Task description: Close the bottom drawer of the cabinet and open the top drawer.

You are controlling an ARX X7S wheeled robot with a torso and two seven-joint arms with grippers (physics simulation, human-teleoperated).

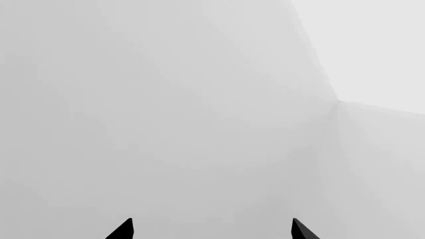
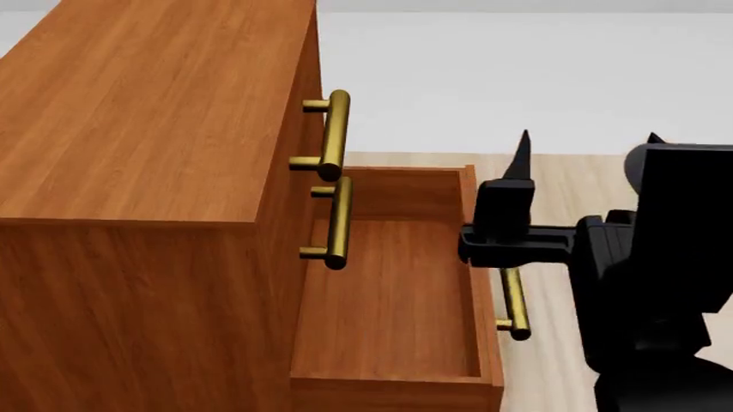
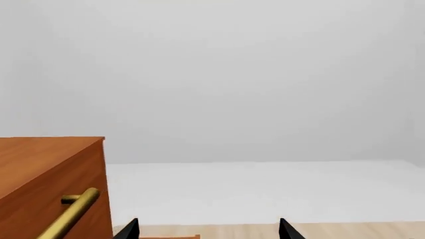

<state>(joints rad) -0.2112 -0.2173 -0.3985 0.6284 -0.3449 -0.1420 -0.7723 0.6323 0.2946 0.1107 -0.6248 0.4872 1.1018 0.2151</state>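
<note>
We see the cabinet (image 2: 137, 172) with its bottom drawer (image 2: 396, 292) pulled out and top drawer (image 2: 307, 103) shut. Our right end effector (image 2: 584, 144), open and empty, hovers beside the drawer front; pushing comes next.

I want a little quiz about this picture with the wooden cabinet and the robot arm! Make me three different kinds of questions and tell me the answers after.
1. True or false: the bottom drawer of the cabinet is pulled out.
2. How many brass handles show in the head view? A) one B) two C) three
3. Fill the gap: the fingertips of the right gripper stand apart, so it is ____.

Key
1. True: it sticks out, and its inside shows bare wood.
2. C: the top drawer's handle, the middle handle, and the bottom drawer's handle.
3. Open. It holds nothing and sits beside the drawer's front panel.
</note>
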